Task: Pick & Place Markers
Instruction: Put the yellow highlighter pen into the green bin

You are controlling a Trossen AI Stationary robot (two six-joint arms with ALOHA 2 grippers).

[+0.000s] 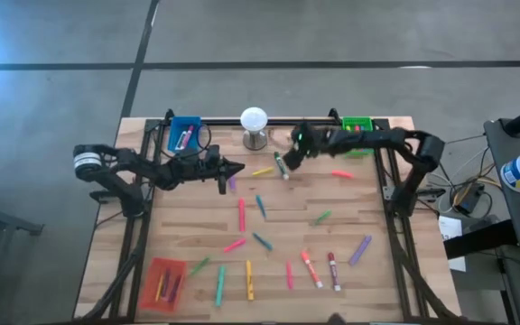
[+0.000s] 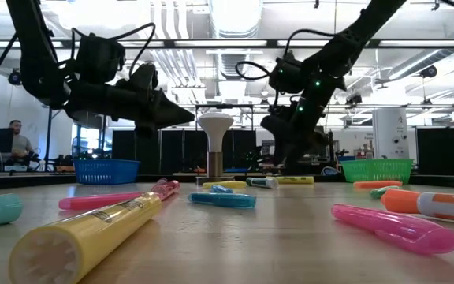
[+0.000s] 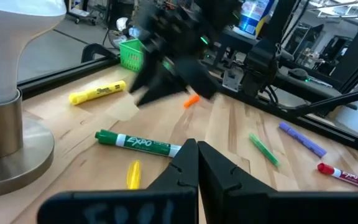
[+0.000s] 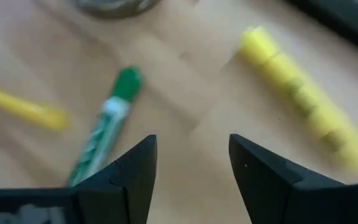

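Note:
Markers of many colours lie flat and scattered over the wooden table (image 1: 377,271). My right gripper (image 1: 292,157) (image 4: 191,163) is open and hovers above the table near the far edge. A green-capped marker (image 1: 281,166) (image 4: 101,142) lies just to one side of its fingers and a thick yellow marker (image 4: 303,99) to the other. My left gripper (image 1: 235,169) (image 3: 197,157) is shut and held above the table, pointing at that same green marker (image 3: 140,143). It holds nothing. In the low view both grippers (image 2: 181,118) (image 2: 278,130) hang clear of the surface.
A white ball on a metal stand (image 1: 254,126) stands at the far edge between the arms. A blue tray (image 1: 185,134) and a green tray (image 1: 357,124) sit in the far corners, and a red tray (image 1: 162,282) near left. Markers cover the table's middle and near part.

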